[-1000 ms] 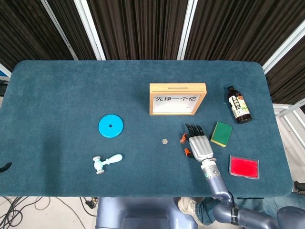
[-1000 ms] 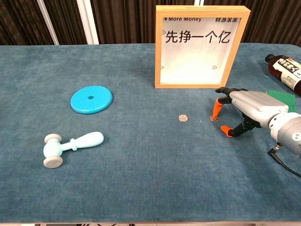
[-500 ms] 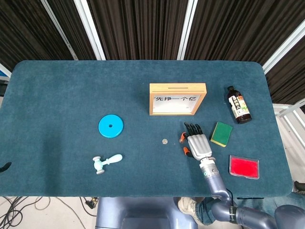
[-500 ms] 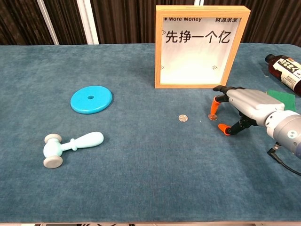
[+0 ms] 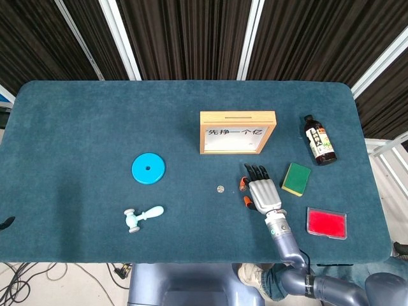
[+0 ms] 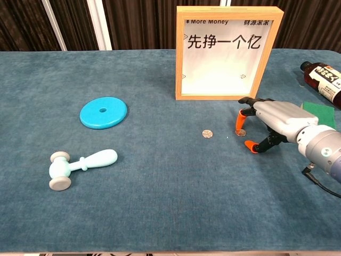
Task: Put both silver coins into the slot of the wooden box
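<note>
The wooden box [image 6: 228, 52] stands upright on the tabletop [image 6: 160, 186], its slot [image 5: 238, 116] running left to right along the top edge. One coin [image 6: 206, 134] lies flat before it; the right hand [image 6: 272, 118], fingers [image 6: 240, 120] spread, touches the second coin [image 6: 241, 132], gripping nothing.

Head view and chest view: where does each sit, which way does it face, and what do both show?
Head view: high above the near edge, looking steeply down on the whole table; shows the right hand and its forearm.
Chest view: low at the near edge, looking slantwise down at the table and box front; shows the right hand from the side, a fingertip at one coin.
Shared: right hand, box, the free coin, disc, hammer, bottle.
</note>
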`<state>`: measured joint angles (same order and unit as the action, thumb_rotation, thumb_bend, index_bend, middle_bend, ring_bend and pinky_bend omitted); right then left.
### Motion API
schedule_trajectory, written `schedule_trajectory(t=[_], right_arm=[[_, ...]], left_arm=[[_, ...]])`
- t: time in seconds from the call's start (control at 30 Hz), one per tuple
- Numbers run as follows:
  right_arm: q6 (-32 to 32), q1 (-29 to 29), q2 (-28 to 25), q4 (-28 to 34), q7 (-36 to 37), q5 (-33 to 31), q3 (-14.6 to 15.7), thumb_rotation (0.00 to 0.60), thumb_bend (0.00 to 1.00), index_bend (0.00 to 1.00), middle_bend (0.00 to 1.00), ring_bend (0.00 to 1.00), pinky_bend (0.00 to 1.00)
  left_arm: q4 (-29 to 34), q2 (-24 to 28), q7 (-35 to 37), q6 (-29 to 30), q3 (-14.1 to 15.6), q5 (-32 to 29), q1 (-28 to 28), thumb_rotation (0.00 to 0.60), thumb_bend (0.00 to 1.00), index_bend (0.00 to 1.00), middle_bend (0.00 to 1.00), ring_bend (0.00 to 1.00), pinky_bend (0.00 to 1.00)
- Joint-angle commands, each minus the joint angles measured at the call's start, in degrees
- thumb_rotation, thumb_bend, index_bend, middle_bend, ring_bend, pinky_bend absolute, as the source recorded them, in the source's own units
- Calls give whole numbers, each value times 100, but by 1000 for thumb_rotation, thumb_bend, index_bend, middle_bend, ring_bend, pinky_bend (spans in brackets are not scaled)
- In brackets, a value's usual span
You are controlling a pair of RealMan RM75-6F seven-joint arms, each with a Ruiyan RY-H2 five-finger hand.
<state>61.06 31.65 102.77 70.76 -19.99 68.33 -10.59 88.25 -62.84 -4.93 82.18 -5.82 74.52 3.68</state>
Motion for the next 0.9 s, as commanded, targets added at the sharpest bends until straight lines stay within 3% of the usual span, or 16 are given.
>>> schedule_trajectory(t=[0.03,0.5,0.9], right_arm=[[-13,10,11,-13,-3,-15,-4,600,458,402,23,0,0],[-175,165,124,-196,-61,-144,-97,600,458,456,22,0,0],[-182,258,146,-217,-34,-192,-185,600,458,610,23,0,0]], left_arm=[[1,-2,-5,-7,1,-2,3,600,32,0,0,0,0],[25,10,-21,-29,7,-21,6,600,32,0,0,0,0],[50,31,-35,-67,15,-48,11,600,32,0,0,0,0]])
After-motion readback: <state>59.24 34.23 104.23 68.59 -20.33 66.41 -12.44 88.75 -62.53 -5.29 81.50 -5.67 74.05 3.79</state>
